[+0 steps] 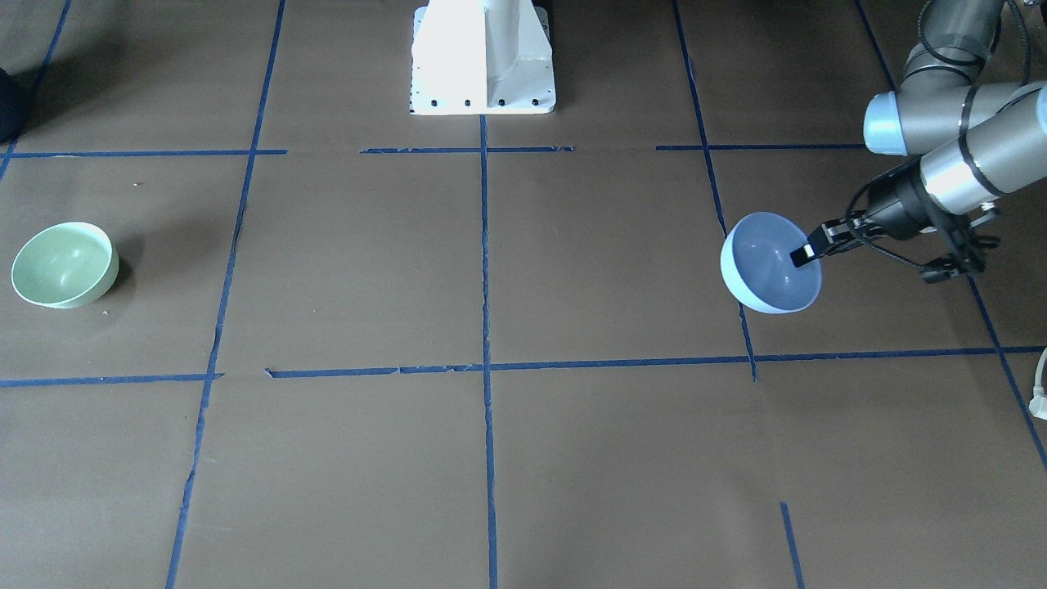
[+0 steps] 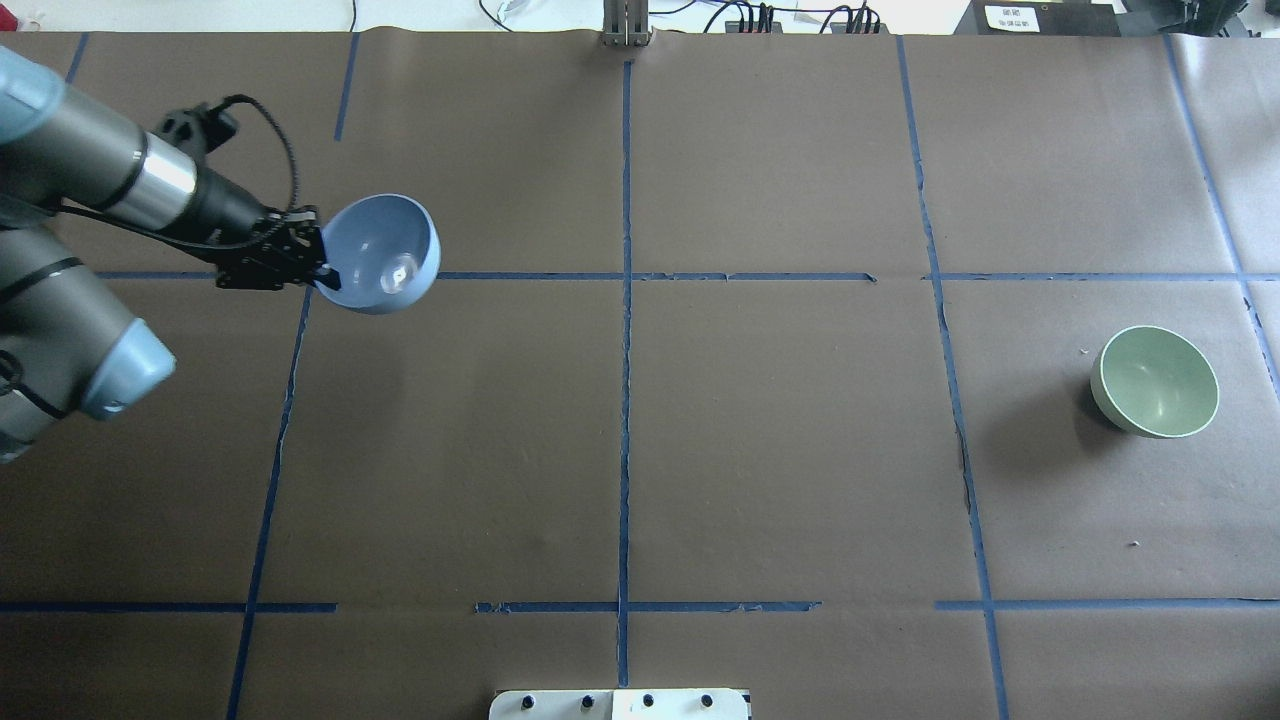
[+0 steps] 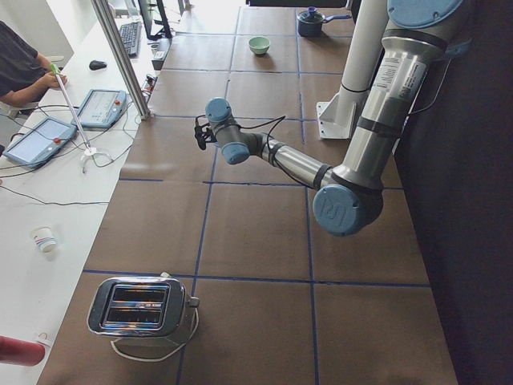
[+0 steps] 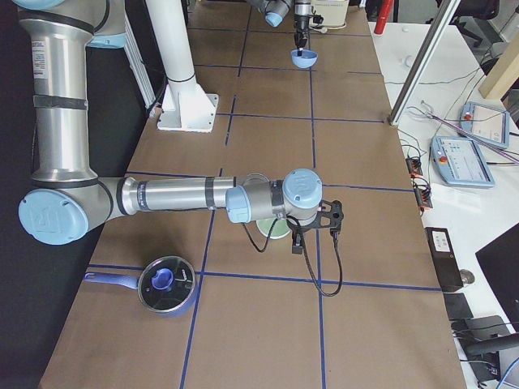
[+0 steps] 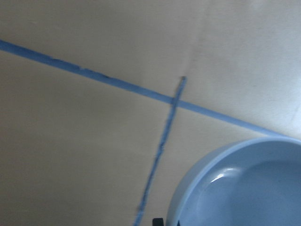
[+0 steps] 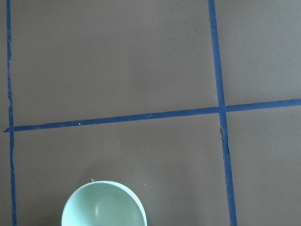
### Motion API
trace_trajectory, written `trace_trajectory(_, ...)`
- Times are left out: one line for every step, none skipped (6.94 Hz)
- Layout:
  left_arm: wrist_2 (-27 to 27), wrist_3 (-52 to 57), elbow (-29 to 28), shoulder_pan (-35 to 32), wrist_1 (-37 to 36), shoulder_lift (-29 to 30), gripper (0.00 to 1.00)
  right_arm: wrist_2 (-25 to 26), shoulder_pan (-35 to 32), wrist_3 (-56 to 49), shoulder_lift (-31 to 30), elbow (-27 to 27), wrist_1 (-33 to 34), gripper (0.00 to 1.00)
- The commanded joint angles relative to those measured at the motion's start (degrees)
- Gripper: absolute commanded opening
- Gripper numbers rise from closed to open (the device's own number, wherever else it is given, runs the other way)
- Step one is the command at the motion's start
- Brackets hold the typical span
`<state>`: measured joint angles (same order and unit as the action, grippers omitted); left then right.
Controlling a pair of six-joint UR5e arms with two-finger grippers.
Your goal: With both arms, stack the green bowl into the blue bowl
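Exterior right view has the right arm [image 4: 178, 194] nearest, stretched over the table [image 1: 368, 270]. Its right gripper [image 4: 298, 243] hangs well above the green bowl [image 4: 276, 230], which sits mouth up at the table's right side. That gripper is wide open. Far off at the left side, the left gripper [image 1: 808, 252] pinches the rim of the blue bowl [image 1: 769, 270], one finger showing inside it. It holds the bowl clear of the table, tipped so the mouth faces partly sideways. The step in hand looks like carrying the blue bowl to a spot both arms can reach. Doing it well probably means a firm pinch, a slow swing, and levelling the bowl before setting it down mouth up. Both bowls are smooth, glossy, round half-shells with thin rims and no markings, so they may slip in a two-finger grip. Being the same size, they should nest only when well centred. The brown paper [image 1: 622, 474] covering the table is matt and flat, crossed by blue tape lines [image 1: 485, 245].
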<state>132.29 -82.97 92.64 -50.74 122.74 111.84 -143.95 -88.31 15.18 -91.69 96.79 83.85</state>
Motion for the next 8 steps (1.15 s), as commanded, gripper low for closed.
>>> trace_trajectory(-11.1,-4.7,-0.2,10.2,-12.1,10.9,0.00,0.2,1.6,1.0,0.0,0.0,-0.1,1.00)
trace_trajectory(-15.3,-7.5,-0.8,13.8,-12.5,13.4,0.00,0.2,2.6,2.6,0.1,-0.1,-1.3,1.00)
trace_trajectory(-19.6,-8.2,-2.5,17.8,-13.1,15.9,0.00,0.4,4.7,7.5,0.1,-0.1,-4.6,1.00)
trace_trajectory(-21.7,-8.2,-3.8,19.6,-13.2,17.1,0.00,1.9,6.2,11.1,0.0,-0.1,-7.4,1.00)
trace_trajectory(-21.9,-8.2,-3.9,21.2,-13.2,17.0,0.01,2.9,7.4,12.7,0.0,-0.2,-8.2,1.00)
trace_trajectory(-21.9,-8.2,-3.8,21.2,-13.3,17.3,0.04,2.9,7.5,12.7,0.0,-0.1,-8.2,1.00)
trace_trajectory(-21.8,-8.2,-3.8,21.2,-13.3,17.1,0.28,2.9,7.5,12.8,0.0,-0.2,-8.2,1.00)
trace_trajectory(-21.7,-7.8,-3.1,21.2,-13.3,16.7,0.99,3.0,7.9,12.8,0.0,-0.2,-8.2,1.00)
